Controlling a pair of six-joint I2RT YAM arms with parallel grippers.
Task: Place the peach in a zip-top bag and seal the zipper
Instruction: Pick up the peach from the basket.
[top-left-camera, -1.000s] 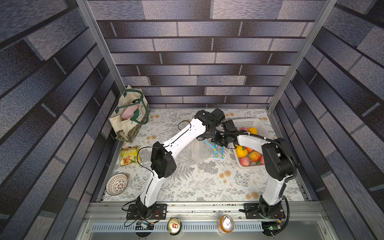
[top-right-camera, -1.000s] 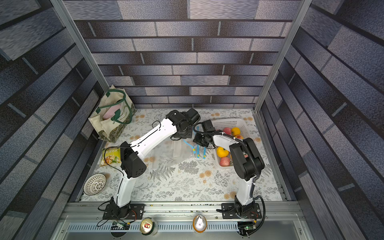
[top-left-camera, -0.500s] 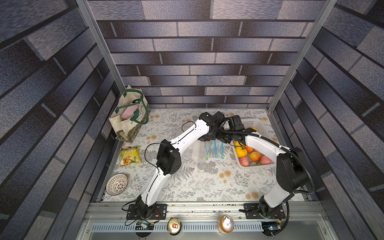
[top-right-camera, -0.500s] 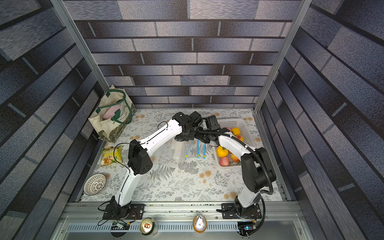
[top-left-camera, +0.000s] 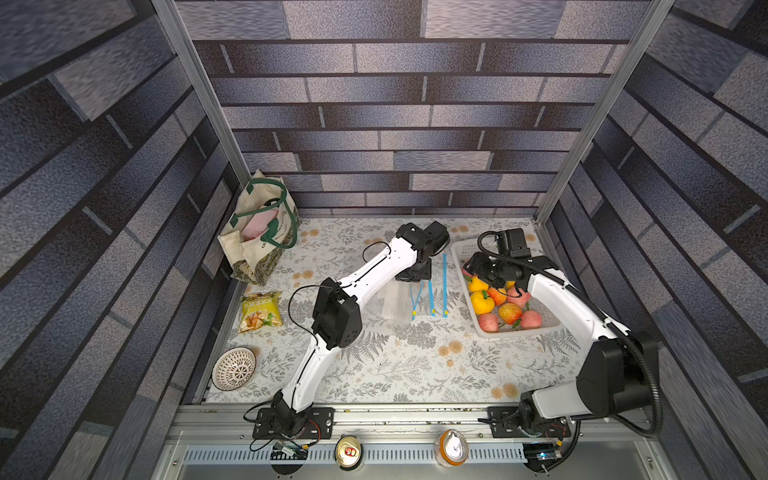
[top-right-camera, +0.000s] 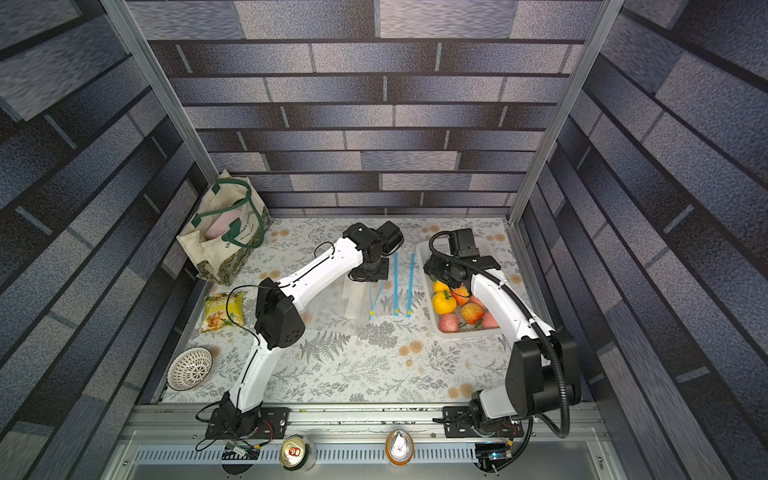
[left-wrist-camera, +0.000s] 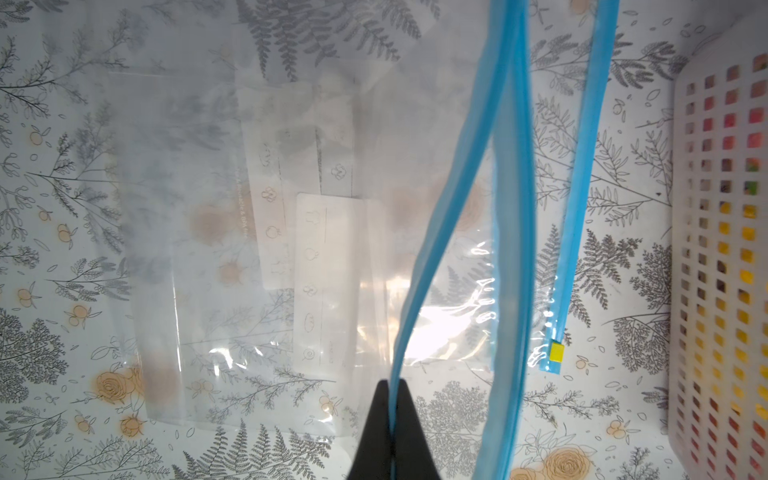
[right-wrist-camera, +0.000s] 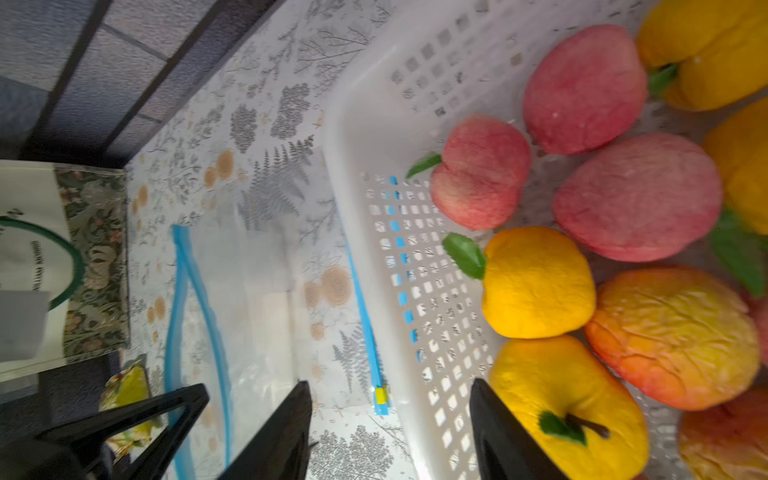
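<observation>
Peach not yet picked; bag mouth lifted open.
Pink peaches lie in the white basket among yellow fruit; the zip-top bag looks empty. Left gripper is clamped on its blue zipper lip; right gripper, fingers apart, hovers astride the basket wall. Likely slips: it strikes that wall, grabs a yellow fruit instead, or the thin lip slides free and the mouth collapses.

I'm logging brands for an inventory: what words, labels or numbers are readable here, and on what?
"ILLIAM MORRIS", first letter cut off: tote bag, right wrist view.
"& BPA", rest too faint: zip-top bag, left wrist view.
Snack packet and cans: print too small to read.
</observation>
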